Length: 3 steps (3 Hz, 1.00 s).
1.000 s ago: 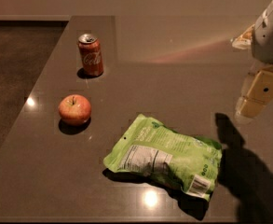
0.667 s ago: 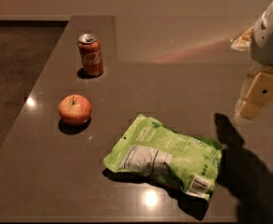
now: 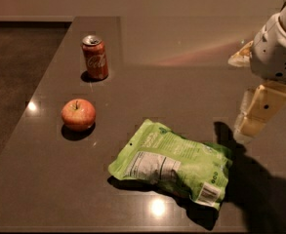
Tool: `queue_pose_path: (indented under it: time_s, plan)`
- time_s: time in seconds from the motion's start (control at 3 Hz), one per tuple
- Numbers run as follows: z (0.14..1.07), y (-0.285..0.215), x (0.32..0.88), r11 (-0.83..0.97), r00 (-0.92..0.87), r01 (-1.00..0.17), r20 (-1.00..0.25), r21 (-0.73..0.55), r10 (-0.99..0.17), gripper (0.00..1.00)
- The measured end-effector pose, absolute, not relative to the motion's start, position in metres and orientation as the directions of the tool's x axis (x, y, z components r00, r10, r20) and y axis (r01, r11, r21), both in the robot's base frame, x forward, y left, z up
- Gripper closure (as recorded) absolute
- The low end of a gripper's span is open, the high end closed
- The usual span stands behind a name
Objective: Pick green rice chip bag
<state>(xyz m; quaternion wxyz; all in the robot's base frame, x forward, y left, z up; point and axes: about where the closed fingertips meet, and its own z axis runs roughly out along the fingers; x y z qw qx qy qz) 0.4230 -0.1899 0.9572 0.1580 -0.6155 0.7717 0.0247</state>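
The green rice chip bag [image 3: 174,165] is a light green crinkly pouch lying flat on the dark table [image 3: 181,82], near the front, label side up with a white nutrition panel and a barcode. My gripper [image 3: 250,126] hangs from the white arm [image 3: 276,48] at the right edge of the view. It is above the table, to the right of the bag's far right corner and apart from it. It holds nothing. Its shadow falls just right of the bag.
A red apple [image 3: 78,114] stands left of the bag. A red soda can [image 3: 94,57] stands upright behind the apple. The table's left edge runs diagonally past both, with dark floor [image 3: 15,72] beyond it.
My gripper has shifted slightly down and to the left, toward the bag. The bag, the apple and the can have not moved.
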Motion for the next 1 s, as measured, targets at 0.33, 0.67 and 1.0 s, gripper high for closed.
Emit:
queue_pose_path:
  time_s: [0.33, 0.67, 1.0]
  plan:
    - [0.95, -0.164, 0.407, 0.195, -0.153, -0.975, -0.321, -0.104, -0.935, 0.0]
    - [0.936, -0.144, 0.394, 0.159, -0.129, -0.985, -0.339, -0.063, -0.932, 0.0]
    - [0.92, -0.129, 0.382, 0.135, -0.118, -0.99, -0.342, -0.028, -0.932, 0.0]
